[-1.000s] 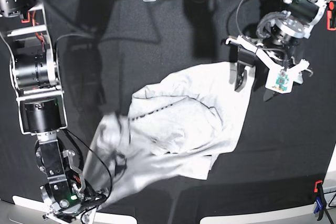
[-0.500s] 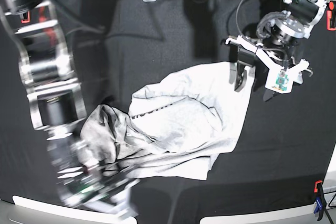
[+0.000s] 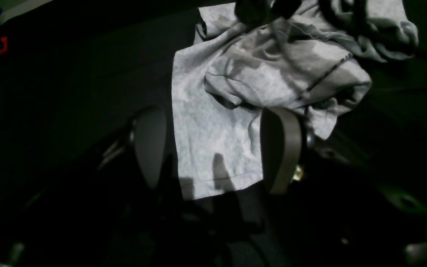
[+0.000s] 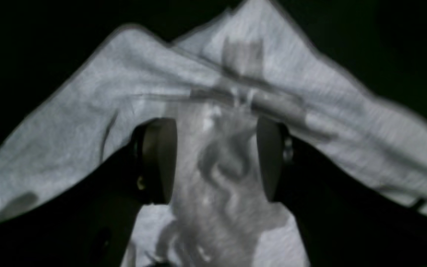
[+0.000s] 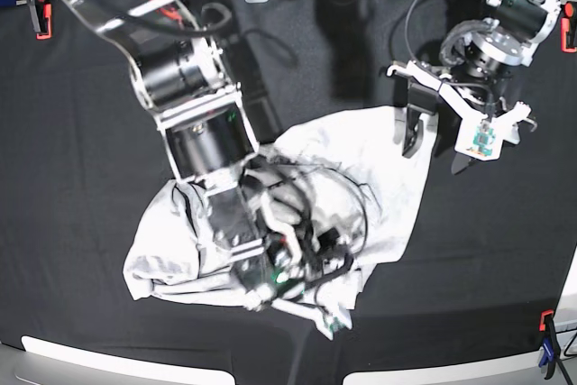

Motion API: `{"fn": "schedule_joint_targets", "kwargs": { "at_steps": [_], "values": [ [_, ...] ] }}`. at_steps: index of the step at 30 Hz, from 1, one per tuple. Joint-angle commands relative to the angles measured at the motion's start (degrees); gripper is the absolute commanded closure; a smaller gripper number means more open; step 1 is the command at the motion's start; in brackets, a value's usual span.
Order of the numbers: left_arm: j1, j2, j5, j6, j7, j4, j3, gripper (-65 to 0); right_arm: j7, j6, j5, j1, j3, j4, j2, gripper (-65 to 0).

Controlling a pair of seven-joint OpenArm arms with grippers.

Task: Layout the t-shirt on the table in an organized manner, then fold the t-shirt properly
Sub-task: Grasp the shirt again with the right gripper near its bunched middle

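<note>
The light grey t-shirt (image 5: 379,169) lies crumpled on the black table (image 5: 505,250), with dark seam lines showing. My left gripper (image 5: 435,155) hovers open over its far right corner. In the left wrist view the shirt (image 3: 198,92) runs between and beneath the spread left gripper (image 3: 215,148), its hem near the fingers. My right arm reaches across the shirt's middle, its gripper (image 5: 306,299) low over the near edge. In the right wrist view its fingers stand apart with bunched, blurred cloth (image 4: 87,122) between them; the right gripper (image 4: 215,159) shows no clear pinch.
Red clamps (image 5: 36,11) (image 5: 568,33) sit on the far corners, and a blue and red clamp (image 5: 547,340) on the near right edge. Cables and gear line the far edge. A white strip borders the table's near side.
My right arm swung from the near left corner up and across onto the shirt's middle. The shirt's left part now lies spread at the left. The left arm has not moved.
</note>
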Motion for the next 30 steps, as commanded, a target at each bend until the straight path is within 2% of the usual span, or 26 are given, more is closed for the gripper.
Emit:
{"fn": "schedule_joint_targets", "kwargs": {
  "at_steps": [1, 3, 4, 9, 17, 22, 25, 27, 28, 30],
  "values": [
    [-0.28, -0.31, -0.28, 0.22, -1.31, 0.90, -0.09, -36.9, -0.09, -1.86, 0.44, 1.42, -0.55, 0.81, -0.09, -33.6],
    [-0.26, -0.31, -0.28, 0.22, -1.29, 0.90, -0.09, -36.9, -1.46, -5.62, 0.13, 0.35, -1.77, 0.79, -0.09, -33.6],
    [-0.28, -0.31, -0.31, 0.24, -1.33, 0.90, -0.09, -36.9, -1.73, -5.88, -0.26, -0.42, -2.27, 0.79, -0.09, -33.6],
    [-0.28, -0.31, -0.42, 0.22, -1.33, 0.90, -0.09, -36.9, 1.46, -5.70, -0.37, -3.41, -3.21, 0.81, -0.09, -33.6],
    [-0.28, -0.31, -0.48, 0.24, -1.33, 0.90, -0.04, -36.9, 1.14, -5.64, 1.57, -3.96, -3.21, 0.81, -0.09, -32.3],
    [-0.28, -0.31, -0.50, 0.22, -1.31, 0.90, -0.04, -36.9, 2.56, -5.64, -0.48, -6.27, -3.21, 0.81, -0.09, -16.3],
    [-0.28, -0.31, -0.50, 0.22, -1.31, 0.90, -0.04, -36.9, 2.58, -5.64, -0.92, -6.71, -3.21, 0.81, -0.09, 0.0],
    [-0.28, -0.31, -0.50, 0.22, -1.31, 0.90, -0.04, -36.9, 2.75, -5.35, -2.36, -6.67, -3.21, 1.25, -0.09, 0.0],
    [-0.28, -0.31, -0.48, 0.22, -1.31, 0.90, -0.04, -36.9, 2.71, -4.20, -3.10, -6.69, -3.21, 1.97, -0.09, 0.0],
    [-0.28, -0.31, -0.48, 0.22, -1.31, 0.90, -0.04, -36.9, 2.19, 1.46, -3.74, -6.86, -3.21, 4.37, -0.09, 0.0]
  ]
}}
